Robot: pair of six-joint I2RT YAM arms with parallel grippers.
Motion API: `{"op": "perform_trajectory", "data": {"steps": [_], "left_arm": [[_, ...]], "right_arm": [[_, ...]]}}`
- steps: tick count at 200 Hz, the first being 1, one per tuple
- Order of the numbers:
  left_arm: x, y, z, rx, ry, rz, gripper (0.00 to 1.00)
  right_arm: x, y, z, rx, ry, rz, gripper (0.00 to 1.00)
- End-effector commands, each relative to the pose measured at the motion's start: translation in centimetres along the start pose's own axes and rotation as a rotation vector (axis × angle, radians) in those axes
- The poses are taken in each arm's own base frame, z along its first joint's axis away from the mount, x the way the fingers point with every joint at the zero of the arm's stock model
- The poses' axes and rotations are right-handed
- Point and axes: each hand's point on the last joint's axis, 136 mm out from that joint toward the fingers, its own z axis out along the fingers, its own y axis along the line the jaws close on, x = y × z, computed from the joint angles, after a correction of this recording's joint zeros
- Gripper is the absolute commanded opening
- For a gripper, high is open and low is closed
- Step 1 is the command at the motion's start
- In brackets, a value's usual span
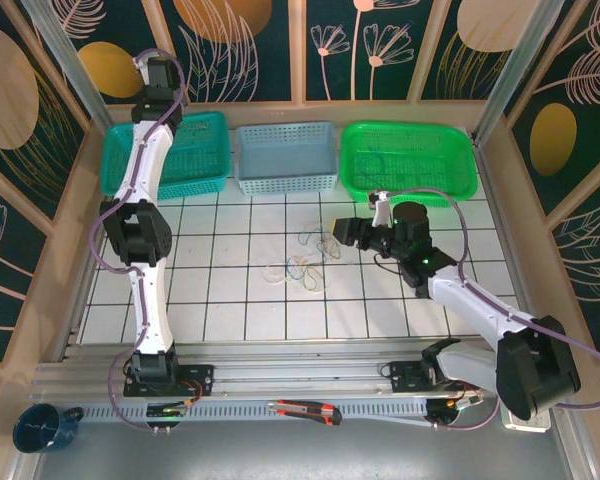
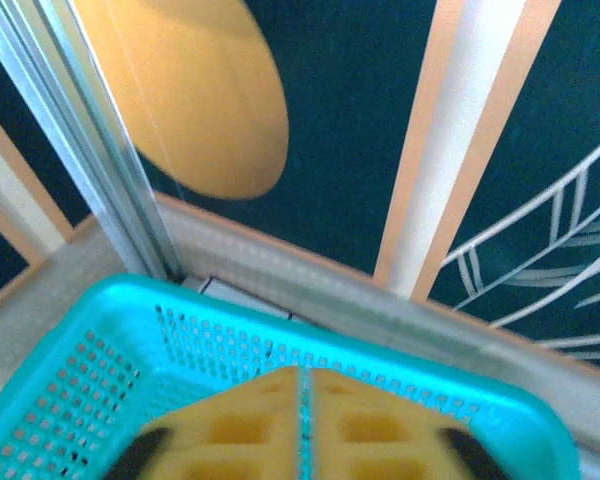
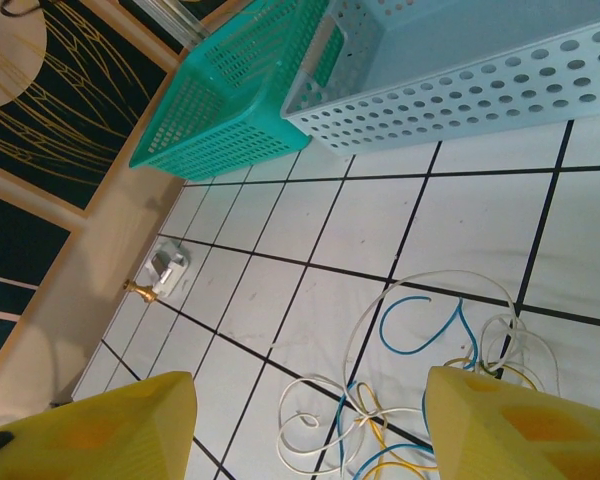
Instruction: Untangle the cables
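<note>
The cables lie as a loose tangle of thin white, blue and yellow loops on the white tiled floor, near the middle. My right gripper hovers just to their right, open. In the right wrist view its yellow fingers stand wide apart above the cables, holding nothing. My left arm reaches up over the back left corner of the teal basket. In the left wrist view the left gripper has its fingers together but for a hairline slit, nothing between them, above the teal basket.
A light blue basket and a green basket stand along the back beside the teal one. A small metal fitting sits by the left wall. A cutter lies on the front rail, a blue cup well to its left.
</note>
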Motion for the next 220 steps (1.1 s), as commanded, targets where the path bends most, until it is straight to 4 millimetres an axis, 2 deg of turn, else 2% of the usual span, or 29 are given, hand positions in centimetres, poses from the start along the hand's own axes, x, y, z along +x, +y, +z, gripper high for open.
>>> {"op": "perform_trajectory", "data": {"steps": [1,12,25,51,80,104,128,135,139,151,209,220], "left_arm": [[0.8,2.0,0.1,-0.044,0.006,-0.025,0.57],[0.5,2.6,-0.4,-0.045,-0.015,-0.041,0.80],[0.0,3.1,-1.2,-0.035,-0.041,-0.059,0.98],[-0.7,3.6,-2.6,0.000,-0.053,-0.061,0.99],[-1.1,2.3,-5.3,0.141,-0.055,-0.071,0.99],[-0.5,0.8,-8.3,0.305,-0.027,-0.101,0.99],[1.8,-0.8,-11.7,0.489,0.038,-0.146,0.99],[3.4,-1.2,-12.1,0.528,0.074,-0.158,0.99],[3.1,-1.3,-13.5,0.565,0.068,-0.170,0.99],[4.7,-1.9,-15.5,0.639,0.097,-0.183,0.99],[14.8,-6.0,-24.1,0.864,0.238,-0.234,0.99],[17.6,-6.1,-25.2,0.874,0.277,-0.269,0.99]], "right_arm": [[0.3,-0.2,-0.2,-0.004,0.008,-0.008,0.62],[0.2,-0.1,-0.3,-0.006,0.007,-0.009,0.62],[0.3,0.0,-0.3,-0.008,0.009,-0.008,0.62],[0.6,0.1,-0.3,-0.022,0.016,0.001,0.62],[1.5,-0.1,-0.1,-0.029,0.044,0.004,0.62],[2.3,-0.3,0.0,-0.018,0.070,0.000,0.62],[3.4,-0.5,0.3,0.003,0.102,-0.008,0.61],[3.6,-0.6,0.4,0.010,0.110,-0.008,0.61],[3.8,-0.6,0.5,0.015,0.115,-0.007,0.61],[4.4,-0.8,0.7,0.027,0.126,-0.004,0.60],[6.8,-0.2,3.3,0.057,0.169,0.010,0.53],[6.7,-0.5,3.7,0.081,0.166,0.011,0.51]]}}
